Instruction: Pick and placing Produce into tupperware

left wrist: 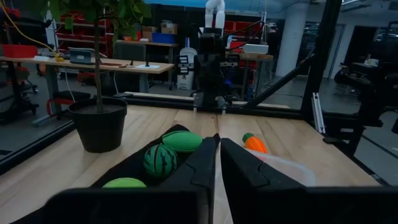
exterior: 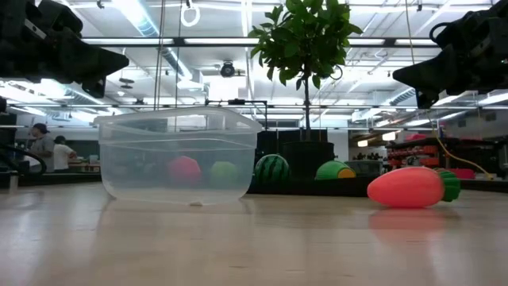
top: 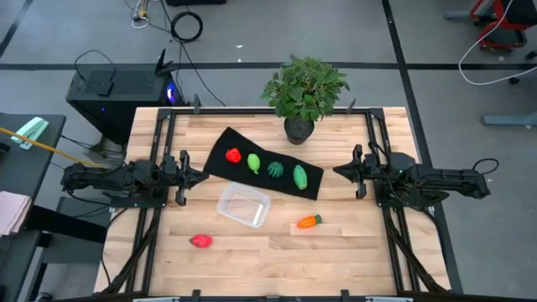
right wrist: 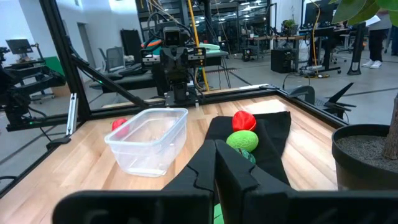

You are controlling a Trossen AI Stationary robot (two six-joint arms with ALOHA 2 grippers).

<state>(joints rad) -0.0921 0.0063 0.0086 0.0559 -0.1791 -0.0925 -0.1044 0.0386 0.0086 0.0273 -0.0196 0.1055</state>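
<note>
Six pieces of produce: I count four on the black cloth mat (top: 264, 164) and two on the bare wooden table (top: 336, 252).
Mat row: from the left I see a red piece (top: 233, 155), a light green piece (top: 253, 164), a dark striped green piece (top: 275, 169) and a green oval piece (top: 300, 176); the row runs slantwise from far left to near right, following the mat's long axis.
Green oval piece: its long axis lies roughly near to far, tilted a little.
Carrot (top: 309, 221): I find it on bare wood, right of the tupperware and near of the mat's right end; its long axis runs left to right, orange tip to the left, green top to the right and slightly far.
Second red piece (top: 200, 242): it lies on bare wood, near and left of the tupperware, apart from it.
Tupperware (top: 243, 208): it sits upright and empty just near of the mat's middle, its long axis running left to right with a slight slant.
Left gripper (top: 200, 176): raised at the left side of the table, pointing right toward the mat, fingers pressed together on nothing.
Right gripper (top: 339, 171): raised at the right side, pointing left, fingers together and empty.
Potted plant (top: 302, 96): it stands at the far edge, just beyond the mat.
</note>
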